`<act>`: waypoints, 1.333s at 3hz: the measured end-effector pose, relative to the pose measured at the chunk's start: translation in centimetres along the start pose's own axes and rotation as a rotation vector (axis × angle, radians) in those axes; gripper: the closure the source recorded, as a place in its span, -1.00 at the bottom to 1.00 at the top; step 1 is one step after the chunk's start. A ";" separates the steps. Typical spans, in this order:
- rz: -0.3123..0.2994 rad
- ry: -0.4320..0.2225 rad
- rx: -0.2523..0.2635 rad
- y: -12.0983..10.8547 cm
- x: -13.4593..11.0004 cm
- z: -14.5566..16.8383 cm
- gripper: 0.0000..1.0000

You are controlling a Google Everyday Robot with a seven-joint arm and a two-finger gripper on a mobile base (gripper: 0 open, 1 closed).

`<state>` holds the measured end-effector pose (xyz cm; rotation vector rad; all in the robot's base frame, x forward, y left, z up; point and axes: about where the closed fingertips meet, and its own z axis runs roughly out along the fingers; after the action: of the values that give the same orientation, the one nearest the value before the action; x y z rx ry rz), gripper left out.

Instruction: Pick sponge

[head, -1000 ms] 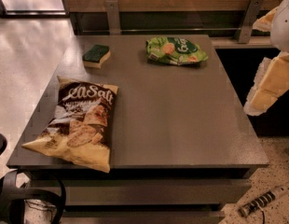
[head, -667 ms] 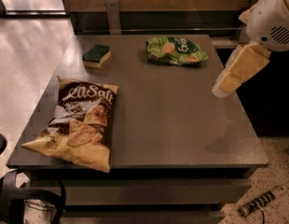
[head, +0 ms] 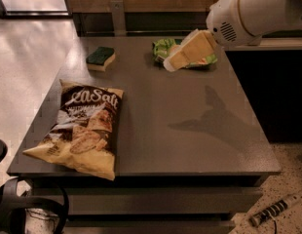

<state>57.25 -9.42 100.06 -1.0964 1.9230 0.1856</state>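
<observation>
The sponge (head: 101,58), a small block with a dark green top over pale yellow foam, lies flat near the table's far left corner. My gripper (head: 171,65) hangs above the far middle of the table, its pale fingers pointing down-left, in front of the green snack bag. It is well to the right of the sponge and holds nothing that I can see. The white arm reaches in from the upper right.
A crinkly green snack bag (head: 163,47) lies at the far right, partly hidden by the gripper. A large brown chip bag (head: 83,128) lies at the front left. The grey table (head: 190,130) has a wall and rail behind it.
The arm has swung in from the right edge toward the left and farther back, so the gripper now hangs over the table in front of the green snack bag.
</observation>
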 end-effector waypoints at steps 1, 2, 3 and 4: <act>0.012 -0.089 0.085 -0.8 -4.1 3.0 -1.00; 0.011 -0.084 0.075 -0.6 -3.9 2.8 -1.00; 0.012 -0.132 0.055 -0.4 -5.7 8.6 -1.00; 0.043 -0.212 0.032 0.2 -7.8 16.1 -1.00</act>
<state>68.76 3.76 96.35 -0.9740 1.7551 0.2824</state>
